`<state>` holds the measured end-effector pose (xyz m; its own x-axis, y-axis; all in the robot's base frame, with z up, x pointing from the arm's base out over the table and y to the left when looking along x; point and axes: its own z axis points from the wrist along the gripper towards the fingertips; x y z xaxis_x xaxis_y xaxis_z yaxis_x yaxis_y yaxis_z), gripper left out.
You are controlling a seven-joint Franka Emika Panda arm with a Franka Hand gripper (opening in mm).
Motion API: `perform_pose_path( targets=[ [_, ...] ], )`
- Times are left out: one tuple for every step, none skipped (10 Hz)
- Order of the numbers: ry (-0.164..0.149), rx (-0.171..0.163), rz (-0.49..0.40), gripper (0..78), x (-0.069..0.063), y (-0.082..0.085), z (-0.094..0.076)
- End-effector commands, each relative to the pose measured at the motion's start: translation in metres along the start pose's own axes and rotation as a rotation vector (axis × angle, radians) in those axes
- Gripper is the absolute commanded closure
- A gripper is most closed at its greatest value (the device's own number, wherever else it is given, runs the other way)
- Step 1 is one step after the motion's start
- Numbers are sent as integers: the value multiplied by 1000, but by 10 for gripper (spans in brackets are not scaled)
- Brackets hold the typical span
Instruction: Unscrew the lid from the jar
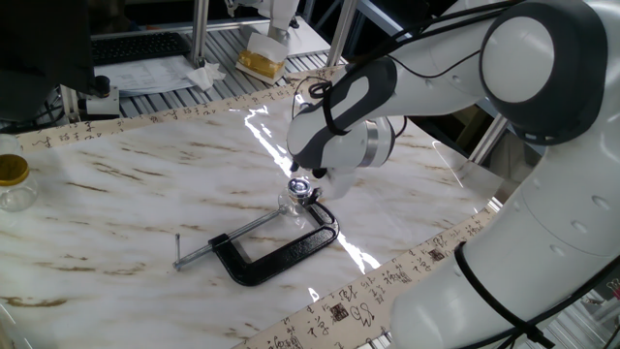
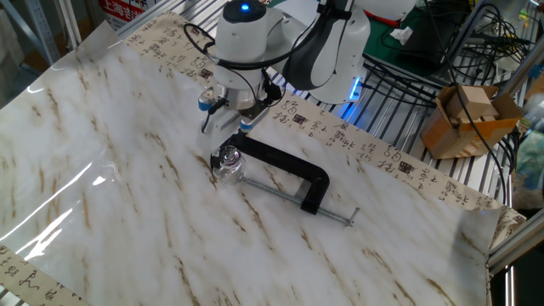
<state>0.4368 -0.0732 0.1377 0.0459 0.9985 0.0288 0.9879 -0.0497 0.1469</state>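
Observation:
The very small clear jar [image 1: 296, 199] stands on the marble table beside the black C-clamp's jaw end; it also shows in the other fixed view [image 2: 228, 166]. Its tiny glinting lid [image 1: 301, 186] sits on top of it, also seen in the other fixed view [image 2: 228, 155]. My gripper [image 1: 307, 176] hangs just above the lid, with the wrist turned. In the other fixed view the gripper [image 2: 223, 127] is clear of the lid, its fingers are wide apart, and it holds nothing.
The black C-clamp [image 1: 281, 250] lies on the table right by the jar, also seen in the other fixed view [image 2: 289, 170]. A larger clear jar with a yellow-gold lid [image 1: 13, 179] stands at the far left edge. Boxes and cables lie beyond the table edges.

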Motion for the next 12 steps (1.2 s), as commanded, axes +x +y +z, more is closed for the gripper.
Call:
perform_pose_path(
  targets=[
    [-15, 10, 118, 1, 0, 1, 1],
    [-14, 20, 108, 1, 1, 1, 1],
    [-5, 31, 97, 1, 1, 1, 1],
    [-4, 40, 85, 1, 1, 1, 1],
    [0, 53, 64, 1, 1, 1, 1],
    [9, 61, 53, 1, 1, 1, 1],
    [11, 62, 52, 1, 1, 1, 1],
    [15, 64, 42, 1, 1, 1, 1],
    [20, 65, 40, 1, 1, 1, 1],
    [25, 71, 29, 1, 1, 1, 2],
    [25, 73, 22, 1, 1, 1, 2],
    [26, 74, 18, 1, 1, 1, 3]
  ],
)
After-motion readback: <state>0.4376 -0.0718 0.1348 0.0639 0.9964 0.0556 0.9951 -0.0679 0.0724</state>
